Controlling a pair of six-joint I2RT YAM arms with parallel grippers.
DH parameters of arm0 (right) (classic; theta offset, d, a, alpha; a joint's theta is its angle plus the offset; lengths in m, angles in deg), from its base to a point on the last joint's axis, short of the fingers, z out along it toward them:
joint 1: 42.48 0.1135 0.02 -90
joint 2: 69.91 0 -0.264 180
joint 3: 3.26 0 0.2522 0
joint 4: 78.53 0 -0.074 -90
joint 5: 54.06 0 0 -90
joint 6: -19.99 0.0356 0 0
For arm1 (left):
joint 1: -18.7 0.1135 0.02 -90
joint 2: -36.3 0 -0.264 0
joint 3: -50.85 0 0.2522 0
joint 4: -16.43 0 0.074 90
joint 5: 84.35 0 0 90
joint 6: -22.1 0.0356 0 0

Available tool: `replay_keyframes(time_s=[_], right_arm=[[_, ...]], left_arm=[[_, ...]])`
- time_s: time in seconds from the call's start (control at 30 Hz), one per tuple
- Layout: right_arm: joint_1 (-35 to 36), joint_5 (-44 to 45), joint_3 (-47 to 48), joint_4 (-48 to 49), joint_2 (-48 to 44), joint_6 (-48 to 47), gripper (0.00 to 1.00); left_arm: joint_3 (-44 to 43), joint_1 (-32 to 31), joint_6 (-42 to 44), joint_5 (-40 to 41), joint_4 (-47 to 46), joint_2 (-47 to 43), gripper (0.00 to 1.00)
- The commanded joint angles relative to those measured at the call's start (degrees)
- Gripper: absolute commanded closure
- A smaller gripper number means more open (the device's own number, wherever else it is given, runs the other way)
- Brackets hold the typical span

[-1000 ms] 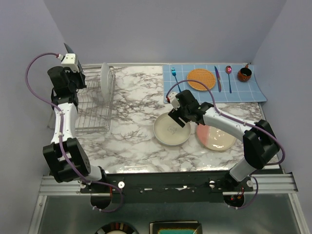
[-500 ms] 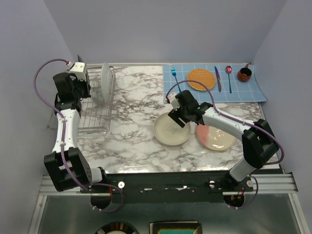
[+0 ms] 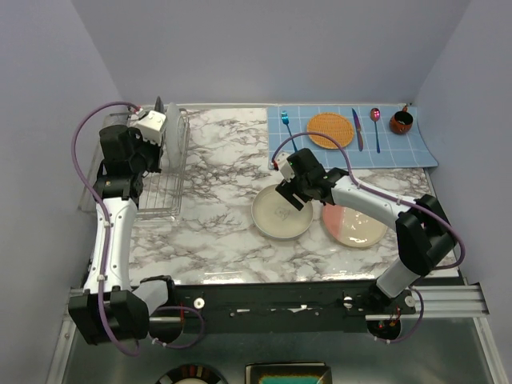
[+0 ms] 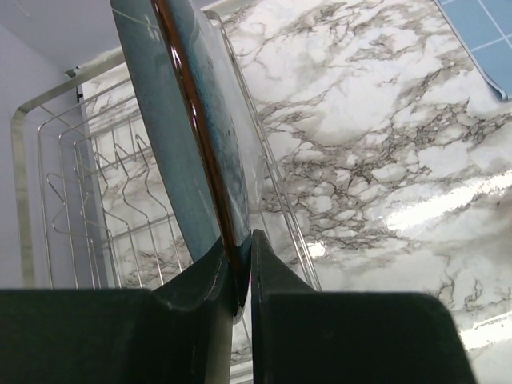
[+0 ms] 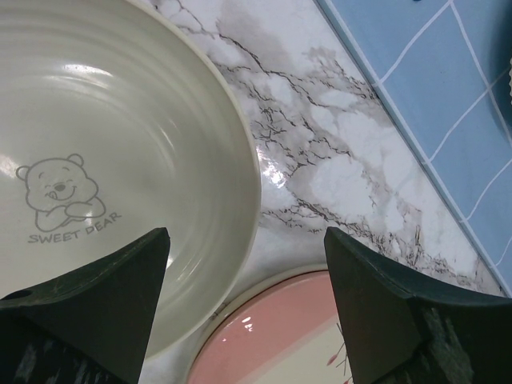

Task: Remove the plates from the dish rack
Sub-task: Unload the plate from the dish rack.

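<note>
The silver wire dish rack (image 3: 152, 188) stands at the left; it also shows in the left wrist view (image 4: 96, 200). The teal plate with a red rim (image 4: 196, 120) is held over it, seen as a dark edge from above. My left gripper (image 3: 157, 128) is shut on that plate's rim, its fingers (image 4: 212, 280) pinching the edge. The cream plate (image 3: 282, 213) lies flat on the marble; it bears a bear drawing (image 5: 96, 160). The pink and cream plate (image 3: 354, 226) lies to its right (image 5: 320, 336). My right gripper (image 3: 294, 192) is open and empty over the gap between them.
A blue grid mat (image 3: 352, 138) at the back right holds an orange woven disc (image 3: 330, 130), a fork (image 3: 286, 128), a knife (image 3: 357, 128), a spoon (image 3: 376, 124) and a dark cup (image 3: 401, 122). White marble table (image 3: 224, 160) lies between rack and plates.
My left arm has swung right and forward over the rack, carrying the teal plate along with it. The right arm has barely moved.
</note>
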Motion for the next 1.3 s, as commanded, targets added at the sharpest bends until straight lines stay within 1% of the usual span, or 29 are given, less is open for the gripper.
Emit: replay_keyframes(time_s=[0.0, 0.17, 0.33, 0.47, 0.63, 0.8, 0.87, 1.03, 1.13, 1.17, 1.2, 1.27], right_arm=[[-0.2, 0.51, 0.94, -0.21, 1.05, 0.13, 0.13], [-0.2, 1.48, 1.73, 0.23, -0.44, 1.27, 0.13], [-0.2, 1.83, 2.61, 0.68, -3.16, 1.45, 0.13], [-0.2, -2.73, 6.72, -1.69, -4.39, 1.1, 0.13], [-0.2, -4.58, 12.09, -5.56, -3.6, -0.75, 0.13], [-0.12, -11.43, 16.31, -8.72, -2.55, -1.8, 0.13], [-0.11, -15.81, 19.04, -9.52, -1.32, -1.54, 0.13], [0.76, -21.36, 25.28, -12.59, 2.54, -1.27, 0.13], [1.29, -25.32, 30.02, -13.74, 6.41, -0.14, 0.13], [1.21, -27.33, 31.6, -14.26, 9.46, 1.61, 0.13], [1.2, -28.57, 35.88, -16.01, 10.97, 2.49, 0.13], [1.29, -32.42, 40.73, -18.04, 14.84, 5.03, 0.13]], left_arm=[[-5.9, -2.01, 4.45, 3.56, -1.17, -3.67, 1.0], [-7.83, -4.03, 5.94, 5.14, 3.13, -5.96, 1.0], [-9.5, -4.56, 6.82, 5.41, 7.43, -8.42, 1.0], [-10.82, -4.74, 6.82, 4.88, 10.6, -10.0, 1.0], [-10.39, -4.74, 6.65, 4.53, 13.77, -12.28, 1.0], [-8.19, -4.82, 6.73, 4.88, 15.79, -15.27, 1.0], [-6.96, -4.74, 7.0, 4.97, 16.67, -15.97, 1.0], [-6.6, -4.83, 8.58, 6.72, 19.3, -18.78, 1.0], [-7.3, -4.82, 8.49, 7.51, 20.01, -19.84, 1.0], [-7.31, -4.83, 8.49, 7.78, 19.93, -20.11, 1.0], [-7.39, -4.74, 8.4, 8.04, 19.93, -20.28, 1.0], [-7.57, -4.74, 8.23, 9.01, 19.66, -20.81, 1.0]])
